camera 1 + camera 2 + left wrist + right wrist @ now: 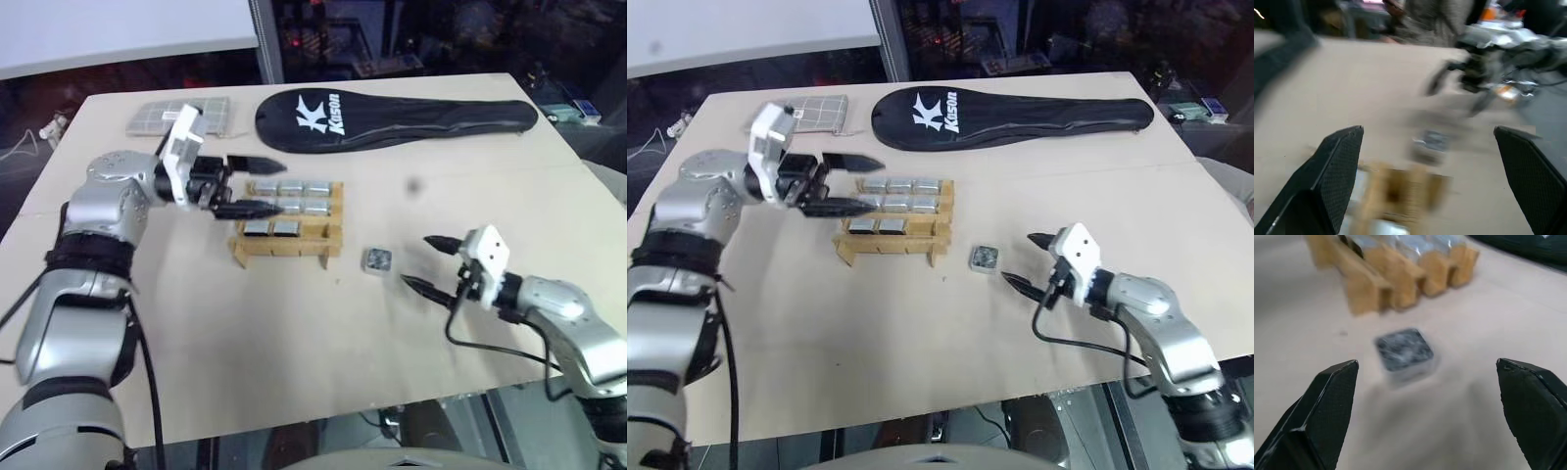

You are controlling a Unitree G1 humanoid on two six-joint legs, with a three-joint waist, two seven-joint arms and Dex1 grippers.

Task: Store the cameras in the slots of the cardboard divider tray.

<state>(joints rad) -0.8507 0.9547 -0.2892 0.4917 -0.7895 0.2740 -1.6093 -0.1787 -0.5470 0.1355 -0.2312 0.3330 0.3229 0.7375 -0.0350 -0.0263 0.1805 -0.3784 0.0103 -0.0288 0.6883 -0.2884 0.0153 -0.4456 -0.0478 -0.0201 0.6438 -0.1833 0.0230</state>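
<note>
The right tool point(427, 261) is hanging wide open and empty just beside the loose camera point(377, 259), lying on the desk point(294, 333) near the cardboard divider tray point(289, 233). It looks light, rigid and slick; gripping opposite flat sides seems best. The left tool point(250, 183) is gaping empty over the tray.

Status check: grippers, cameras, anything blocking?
Left gripper open, empty, over the divider tray. Right gripper open, empty, aimed at the loose camera on the table beside the tray. Several cameras already slotted. Nothing between gripper and camera.
</note>
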